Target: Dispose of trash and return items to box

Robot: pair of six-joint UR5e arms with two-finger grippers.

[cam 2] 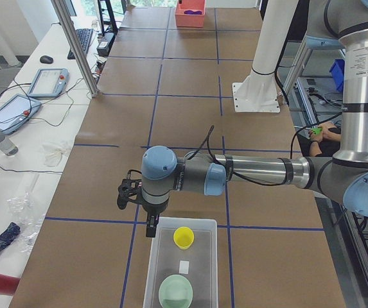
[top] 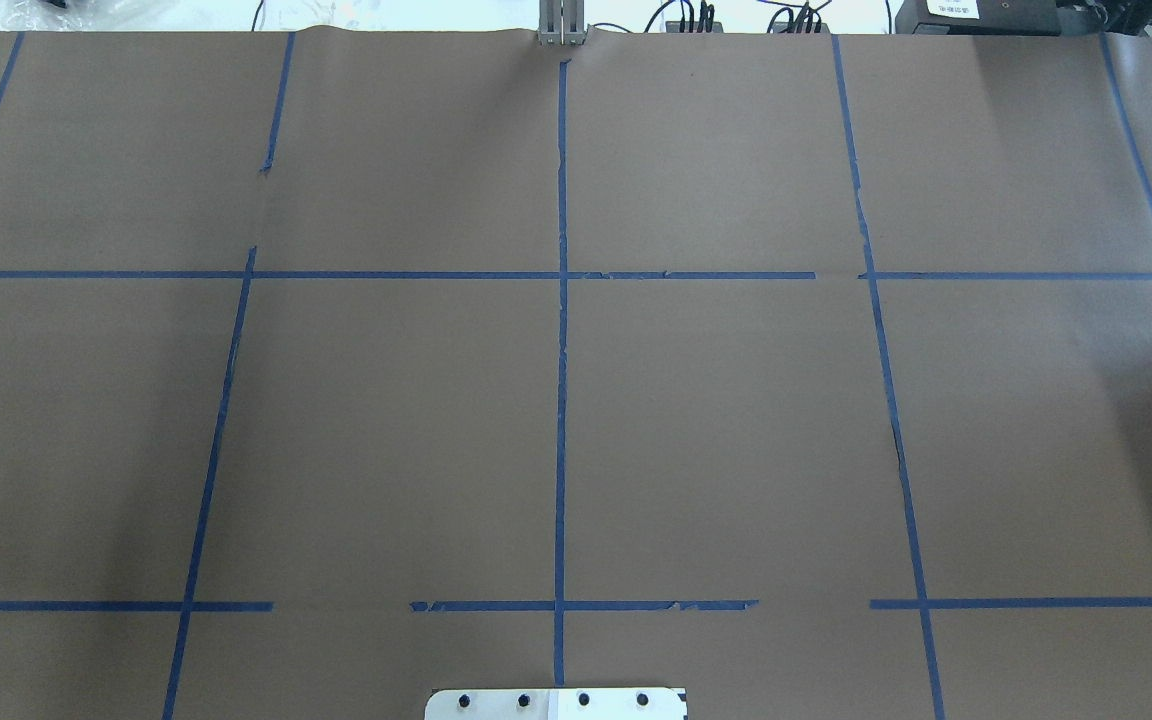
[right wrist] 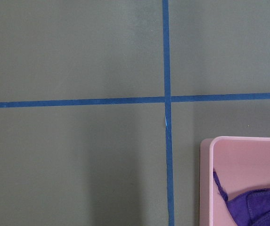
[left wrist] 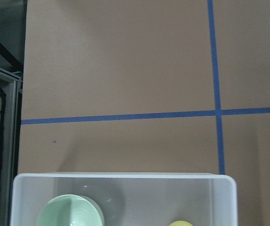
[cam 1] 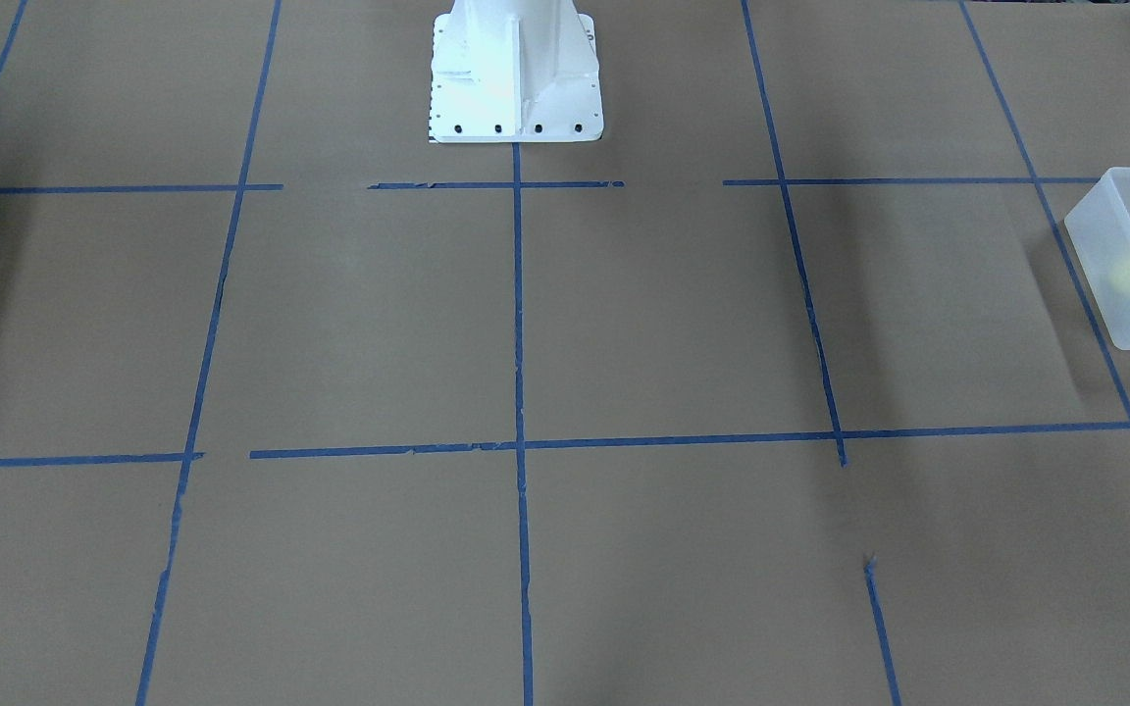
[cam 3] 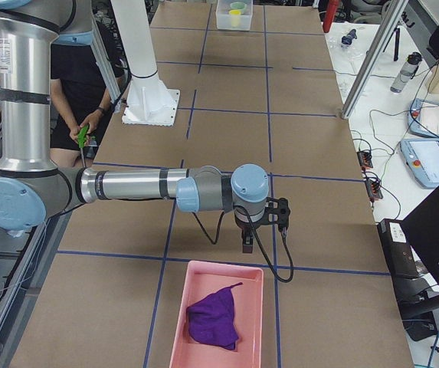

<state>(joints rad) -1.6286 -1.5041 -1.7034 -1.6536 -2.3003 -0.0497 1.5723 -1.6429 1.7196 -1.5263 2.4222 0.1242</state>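
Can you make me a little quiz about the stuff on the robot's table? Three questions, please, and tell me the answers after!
1. True or false: the yellow cup is inside the clear box.
2. What lies in the pink tray? A) a purple cloth B) a red ball C) a spoon
3. Fill the gap: the other dish in the clear box, beside the cup, is a green ____.

Key: 1 true; 2 A; 3 bowl.

Left gripper (cam 2: 150,227) hangs high above table, just beside bin (cam 2: 151,269) far end; yellow cup (cam 2: 184,237), green bowl (cam 2: 176,292) inside.
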